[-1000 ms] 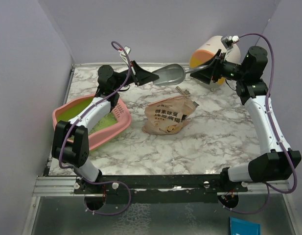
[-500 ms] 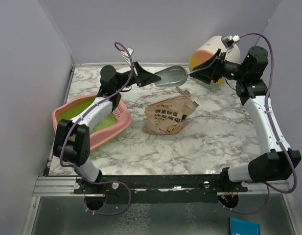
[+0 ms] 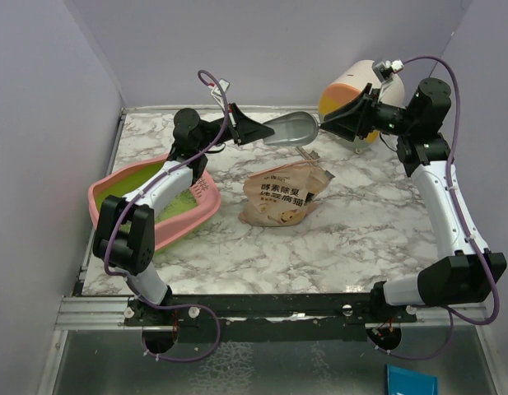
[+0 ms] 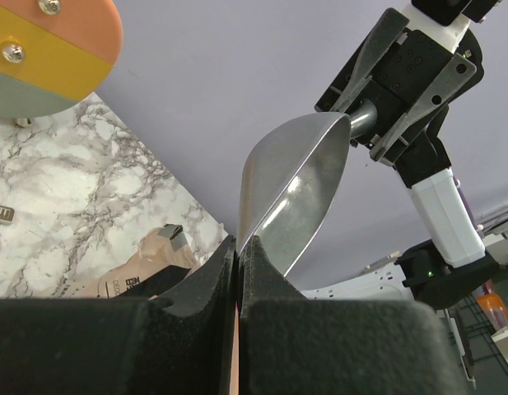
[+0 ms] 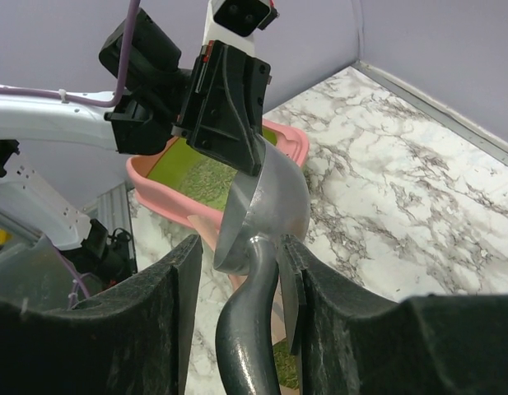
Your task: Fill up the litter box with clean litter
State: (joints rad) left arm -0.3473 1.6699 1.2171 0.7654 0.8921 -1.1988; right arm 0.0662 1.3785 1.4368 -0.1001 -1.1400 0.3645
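Your left claw (image 3: 258,132) clamps the scoop (image 3: 291,129) by its rim at upper centre, right claw (image 3: 329,125) apart around the handle, litter pouch (image 3: 282,195) directly below.

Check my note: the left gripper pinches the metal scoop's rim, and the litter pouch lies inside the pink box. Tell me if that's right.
One point is wrong: the top view shows the pouch on the marble table beside the litter box, not inside it. The left gripper does pinch the rim of the scoop.
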